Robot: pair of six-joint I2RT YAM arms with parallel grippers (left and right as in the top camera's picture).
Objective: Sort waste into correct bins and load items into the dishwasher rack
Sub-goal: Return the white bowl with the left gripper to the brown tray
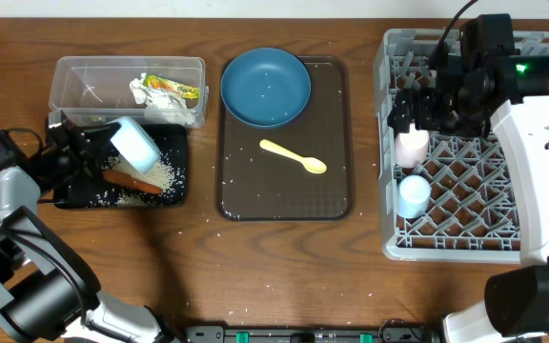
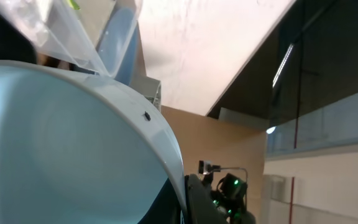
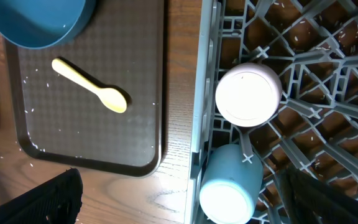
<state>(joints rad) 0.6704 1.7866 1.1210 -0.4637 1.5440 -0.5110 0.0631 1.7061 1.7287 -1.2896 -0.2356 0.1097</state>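
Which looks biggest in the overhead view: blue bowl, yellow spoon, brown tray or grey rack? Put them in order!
Largest to smallest:
1. grey rack
2. brown tray
3. blue bowl
4. yellow spoon

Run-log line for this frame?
left gripper shut on small white bowl, tipped over black tray | right gripper open over rack | racked: pink cup, light-blue cup | unracked: blue bowl, spoon

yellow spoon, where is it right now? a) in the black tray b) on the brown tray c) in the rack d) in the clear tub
b: the spoon lies on the brown tray, just below the blue bowl.
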